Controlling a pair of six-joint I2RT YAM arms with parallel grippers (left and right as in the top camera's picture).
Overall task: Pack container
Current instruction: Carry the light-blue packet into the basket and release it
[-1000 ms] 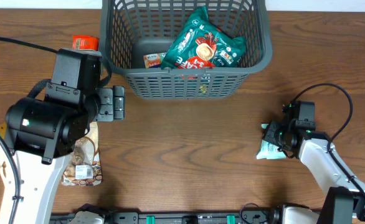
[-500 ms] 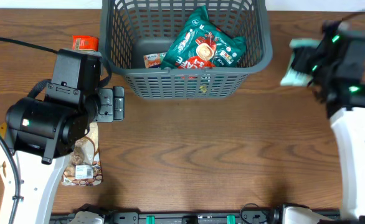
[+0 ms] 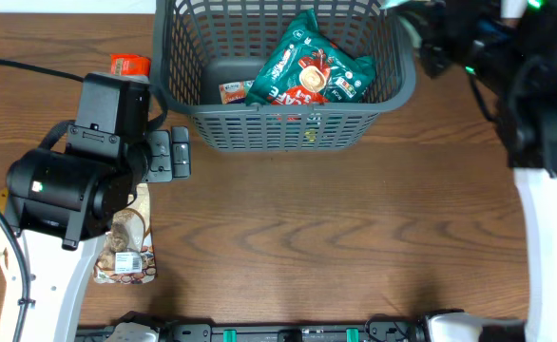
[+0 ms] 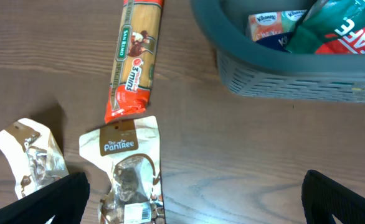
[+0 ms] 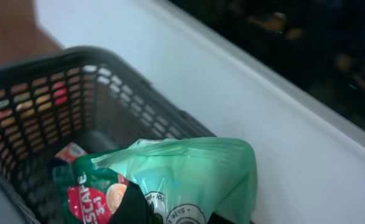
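While your right gripper [image 3: 429, 33] is clamped on a pale green crinkled plastic packet [image 5: 195, 174] at the right rim of the large dark grey slotted plastic basket [image 3: 288, 133], your left gripper [image 4: 195, 202] hangs with its fingers wide apart, near the basket's left end. The basket sits at the far middle of the brown wooden table [image 3: 355, 237], holding a green and red foil coffee packet [image 3: 312, 66] and a small orange packet [image 3: 233, 92]. Under your left wrist lie a long red and yellow packet [image 4: 134, 59], a white and brown pouch [image 4: 127, 168] touching its end, and a second white and brown pouch [image 4: 30, 158] nearby.
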